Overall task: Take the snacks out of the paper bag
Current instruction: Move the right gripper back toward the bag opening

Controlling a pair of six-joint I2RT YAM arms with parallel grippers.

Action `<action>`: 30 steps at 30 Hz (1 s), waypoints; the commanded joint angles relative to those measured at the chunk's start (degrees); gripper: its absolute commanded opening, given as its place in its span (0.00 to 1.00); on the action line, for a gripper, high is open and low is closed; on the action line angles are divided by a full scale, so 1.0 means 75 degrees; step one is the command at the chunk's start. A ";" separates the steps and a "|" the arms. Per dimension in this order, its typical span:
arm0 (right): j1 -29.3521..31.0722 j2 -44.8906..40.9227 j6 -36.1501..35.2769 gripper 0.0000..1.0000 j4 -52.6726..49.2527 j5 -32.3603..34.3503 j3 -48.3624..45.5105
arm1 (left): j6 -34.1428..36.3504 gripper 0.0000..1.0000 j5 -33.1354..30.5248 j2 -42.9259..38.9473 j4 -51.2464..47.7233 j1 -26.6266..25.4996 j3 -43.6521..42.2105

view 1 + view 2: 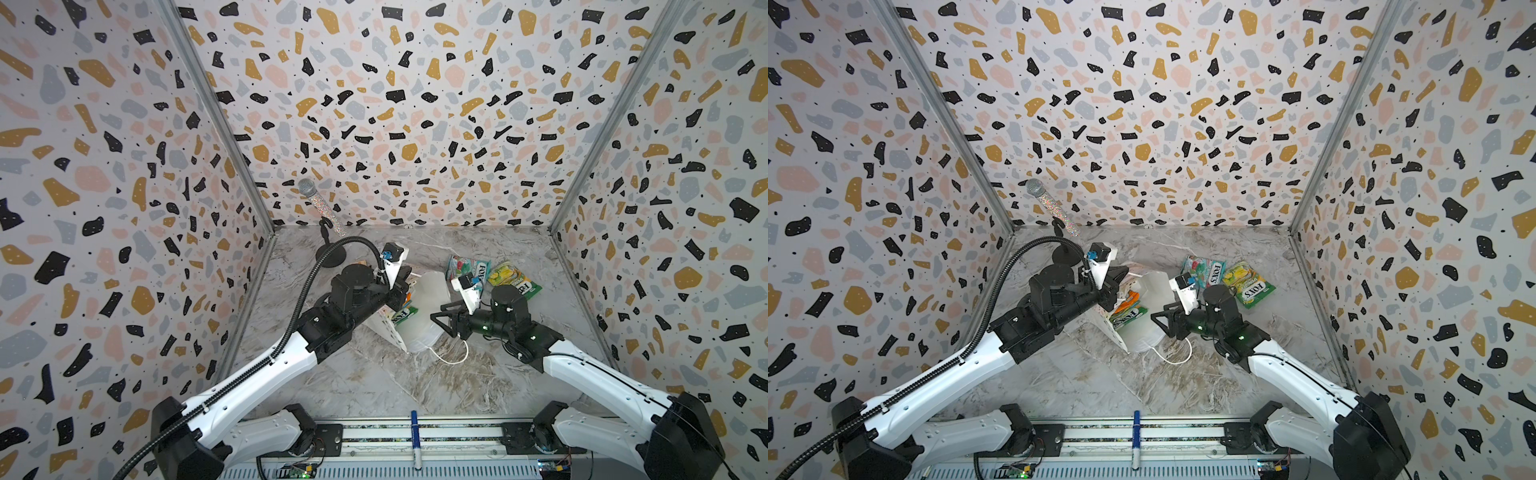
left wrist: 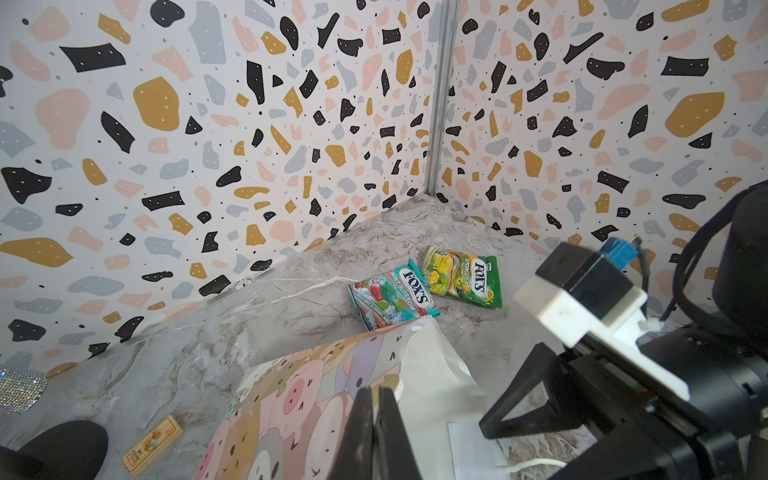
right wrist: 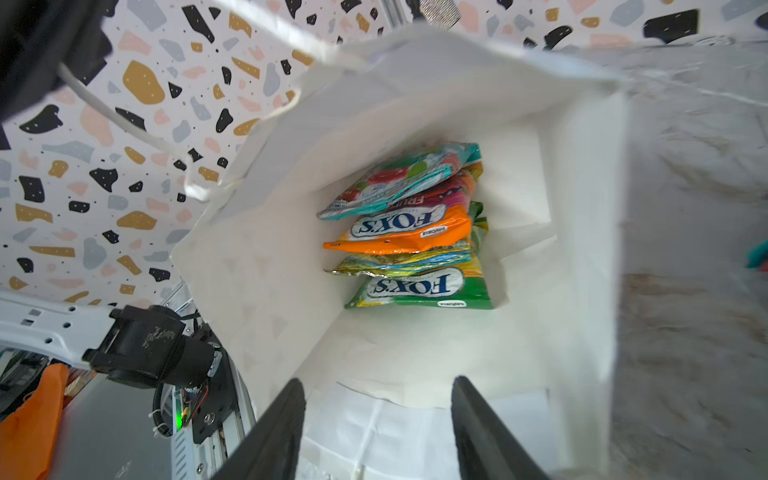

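The paper bag (image 1: 428,299) is laid sideways on the counter (image 1: 374,382); the right jaws are held open at its mouth. One wall of it is pinched by the closed left jaws. Four snacks (image 3: 407,232) are stacked inside; a teal-red packet (image 2: 392,293) and a yellow-green packet (image 2: 463,276) are seen beyond.

A glittery microphone (image 1: 322,207) tilts on its round black stand (image 1: 328,257) at eleven o'clock on the marble table (image 1: 374,386). A small tan block (image 2: 152,444) lies near the stand. A blue marker (image 1: 415,440) lies at six o'clock.
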 commanded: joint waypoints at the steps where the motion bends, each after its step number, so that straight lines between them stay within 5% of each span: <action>1: 0.0306 0.0303 0.0008 0.55 0.0299 0.0307 0.0440 | 0.0007 0.00 -0.0076 -0.0162 0.0498 0.0012 -0.0063; 18: 0.1350 0.2706 0.1611 0.48 0.1681 0.1115 0.1521 | 0.0000 0.00 0.0029 -0.0149 0.0502 0.0009 -0.0061; 30: 0.1540 0.3407 0.4216 0.43 0.3168 0.1666 0.1579 | 0.0037 0.00 0.0123 -0.0172 0.0514 0.0009 -0.0083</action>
